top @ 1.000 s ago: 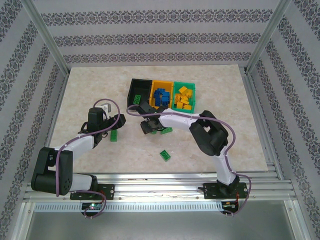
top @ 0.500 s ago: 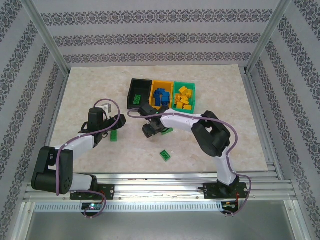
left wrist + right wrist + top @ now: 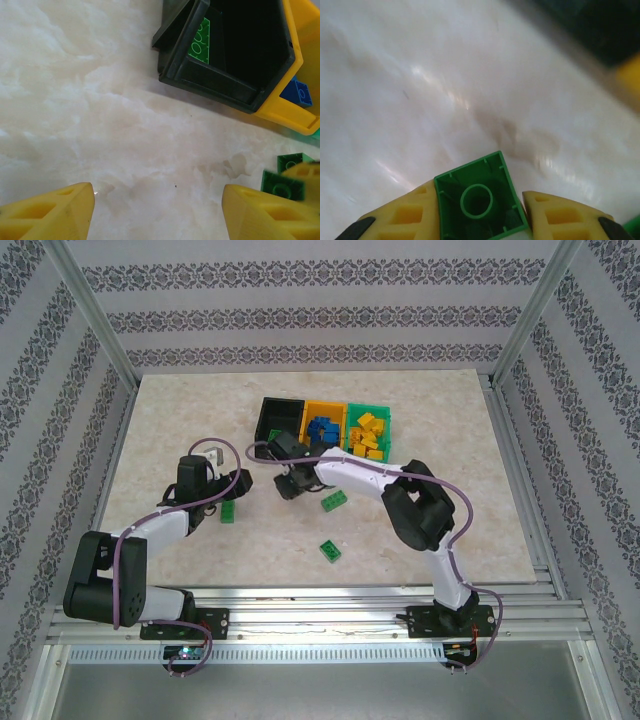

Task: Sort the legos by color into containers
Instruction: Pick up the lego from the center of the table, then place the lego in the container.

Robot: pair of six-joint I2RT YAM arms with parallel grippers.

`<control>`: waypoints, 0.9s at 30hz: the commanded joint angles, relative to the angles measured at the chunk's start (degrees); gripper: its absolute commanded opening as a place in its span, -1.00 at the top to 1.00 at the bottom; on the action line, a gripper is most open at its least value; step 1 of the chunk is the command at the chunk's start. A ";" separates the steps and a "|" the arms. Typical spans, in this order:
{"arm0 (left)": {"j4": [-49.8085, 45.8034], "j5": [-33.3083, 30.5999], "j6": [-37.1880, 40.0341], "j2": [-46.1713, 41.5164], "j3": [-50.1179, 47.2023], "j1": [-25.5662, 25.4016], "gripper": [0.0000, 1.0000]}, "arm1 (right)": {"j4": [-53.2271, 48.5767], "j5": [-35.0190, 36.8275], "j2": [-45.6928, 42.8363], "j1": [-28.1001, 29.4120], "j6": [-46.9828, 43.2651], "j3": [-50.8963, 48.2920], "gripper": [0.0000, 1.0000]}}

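In the right wrist view my right gripper (image 3: 480, 196) is shut on a green lego (image 3: 479, 200), seen from its hollow underside and held above the table. From above, that gripper (image 3: 288, 480) hangs just in front of the black bin (image 3: 268, 412). The black bin holds a green lego (image 3: 200, 40). The orange bin (image 3: 322, 406) holds blue legos (image 3: 322, 430), and the green bin (image 3: 386, 432) holds yellow legos (image 3: 366, 435). My left gripper (image 3: 157, 202) (image 3: 238, 481) stands open over bare table, left of the right gripper. Loose green legos lie on the table (image 3: 229, 512), (image 3: 334, 501), (image 3: 329, 550).
The bins sit joined in a row at the table's middle back. The marble tabletop (image 3: 180, 420) has open room to the left and right of them. Patterned walls and metal posts (image 3: 95, 330) enclose the table. Both arms reach toward the centre, close together.
My right gripper has moved up and to the left, toward the black bin, with a green lego in it. One green lego stays on the table where it was. The left arm has not moved.
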 commanded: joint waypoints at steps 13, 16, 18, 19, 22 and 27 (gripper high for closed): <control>-0.89 -0.89 0.75 -0.41 0.79 1.79 -0.37 | -1.77 -1.76 13.43 -8.27 1.28 28.72 -0.36; -4.71 -0.40 1.48 -0.52 2.05 2.24 -0.36 | 1.80 -2.36 9.58 -7.90 0.39 23.00 -0.35; -7.49 -0.08 1.87 -1.83 2.36 2.25 -0.37 | 3.70 -1.88 6.50 -7.63 0.00 18.62 -0.30; -9.48 -0.03 2.11 -2.86 2.49 2.25 -0.37 | 4.91 -1.77 4.72 -7.47 -0.15 16.20 -0.28; -17.46 -2.38 2.92 -5.38 3.56 2.25 -0.50 | 7.40 -1.52 -0.01 -7.08 -0.53 9.37 -0.21; -27.96 -1.91 2.91 -4.46 5.30 2.23 -0.53 | 9.78 -0.08 -7.18 -6.48 -0.63 -1.28 -0.14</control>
